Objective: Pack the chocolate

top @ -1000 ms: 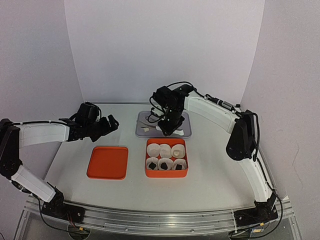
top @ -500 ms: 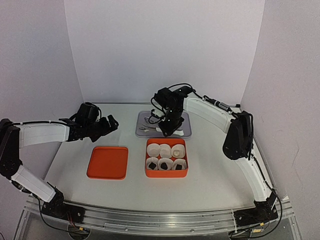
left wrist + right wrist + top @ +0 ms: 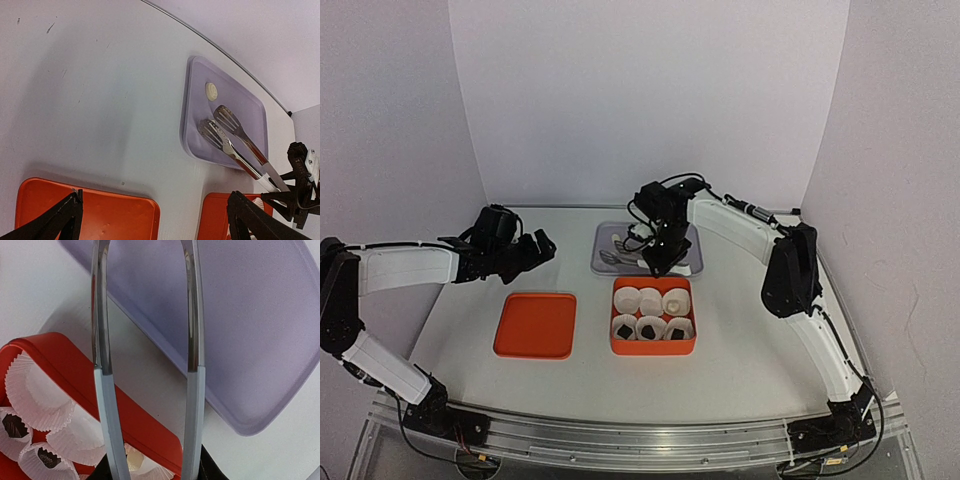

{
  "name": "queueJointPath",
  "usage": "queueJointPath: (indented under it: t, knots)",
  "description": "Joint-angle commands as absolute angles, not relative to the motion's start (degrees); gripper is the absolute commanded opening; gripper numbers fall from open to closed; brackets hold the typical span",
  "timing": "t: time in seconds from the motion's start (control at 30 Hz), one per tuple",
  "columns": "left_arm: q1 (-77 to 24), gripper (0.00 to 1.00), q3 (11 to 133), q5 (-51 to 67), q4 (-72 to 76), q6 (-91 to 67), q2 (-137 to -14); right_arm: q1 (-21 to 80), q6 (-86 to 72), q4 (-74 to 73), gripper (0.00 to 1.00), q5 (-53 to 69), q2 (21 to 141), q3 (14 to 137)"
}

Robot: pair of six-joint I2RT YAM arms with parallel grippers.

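Note:
An orange box (image 3: 691,345) holds six white paper cups. Three dark chocolates (image 3: 648,329) sit in its front row and one cream chocolate (image 3: 676,300) in the back right cup. Another cream chocolate (image 3: 211,91) lies on the grey-lilac tray (image 3: 196,80). My right gripper (image 3: 658,258) is shut on metal tongs (image 3: 618,257), whose open tips reach left over the tray (image 3: 604,232). In the right wrist view the tong arms (image 3: 193,340) frame the tray (image 3: 250,340) and the box corner (image 3: 60,365). My left gripper (image 3: 538,246) is open and empty, above the table left of the tray.
An orange lid (image 3: 535,325) lies flat left of the box and shows in the left wrist view (image 3: 85,212). White walls curve round the back and sides. The right arm arches over the tray's right end.
My right gripper has moved down with the tongs, whose tips now lie low over the tray's left part. The left arm has not moved.

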State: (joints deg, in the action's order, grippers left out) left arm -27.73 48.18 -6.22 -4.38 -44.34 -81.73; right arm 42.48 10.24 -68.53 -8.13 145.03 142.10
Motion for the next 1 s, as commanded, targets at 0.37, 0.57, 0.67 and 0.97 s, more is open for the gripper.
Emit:
queueJointPath:
  t: [0.37, 0.57, 0.67, 0.97]
  knots:
    - [-27.9, 1.00, 47.5, -7.6, -3.9, -45.7, -80.8, 41.9, 10.2, -68.7, 0.30, -6.8, 145.2, 144.0]
    - [-27.9, 1.00, 48.0, -7.7, -4.1, -45.8, -81.0, 41.8, 9.7, -68.9, 0.27, -6.3, 145.1, 143.3]
    - [-27.9, 1.00, 48.2, -7.7, -4.1, -45.7, -81.1, 41.7, 9.4, -69.1, 0.25, -6.2, 144.8, 142.9]
    - [-27.9, 1.00, 48.7, -7.7, -4.3, -46.1, -81.3, 41.6, 9.7, -68.9, 0.18, -5.8, 144.0, 144.7]
